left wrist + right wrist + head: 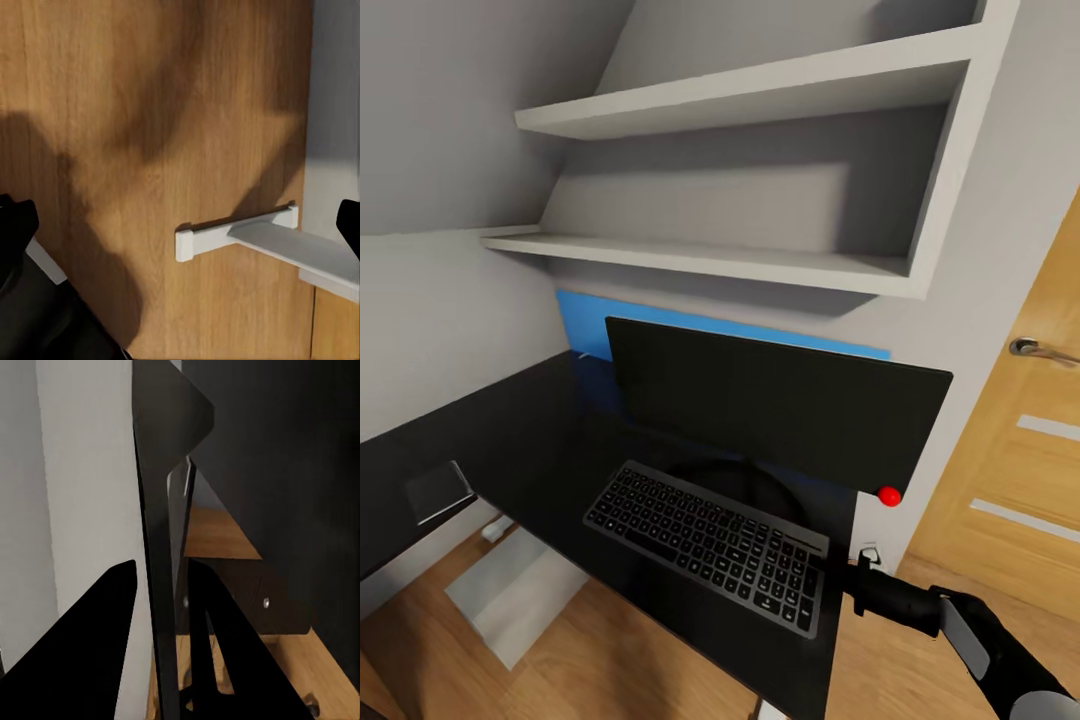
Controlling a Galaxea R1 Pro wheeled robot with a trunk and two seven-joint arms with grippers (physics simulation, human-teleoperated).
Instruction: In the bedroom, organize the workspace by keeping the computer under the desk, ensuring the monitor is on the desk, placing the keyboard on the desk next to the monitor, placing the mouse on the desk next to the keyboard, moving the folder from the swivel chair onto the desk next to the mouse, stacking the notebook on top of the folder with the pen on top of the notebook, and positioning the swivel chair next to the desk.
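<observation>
The monitor (780, 405) stands upright on the glossy black worktop (550, 450), at its back edge, close to the wall and the blue panel (585, 320). Its round black base (735, 485) sits on the surface, and the small red dot (889, 495) marks its lower right corner. The keyboard (710, 545) lies flat just in front of the base, turned a little at an angle, with its near end close to the front edge of the worktop. This position fits the task, because the keyboard must be next to the monitor and within reach of a person sitting there.

Under the worktop, on the wooden floor (600, 650), there is a light grey box (515, 595); I judge it is the computer, and it is already where the task wants it. On the left wing of the worktop lies a small dark flat thing (438, 490); it may be the notebook, but I cannot tell for sure.

The right arm (950, 620) reaches in from the lower right, near the corner of the worktop beside the wooden door (1020, 470). In the right wrist view, the two dark fingers (90, 652) stand on either side of a thin dark vertical edge, but I cannot tell if they press on it or only stand apart around it. In the left wrist view, the fingers (15, 232) are spread wide and hold nothing; they point down at the floor and a white bar-shaped foot (232, 229).

So the monitor and computer seem settled; the other things seem not yet placed.
</observation>
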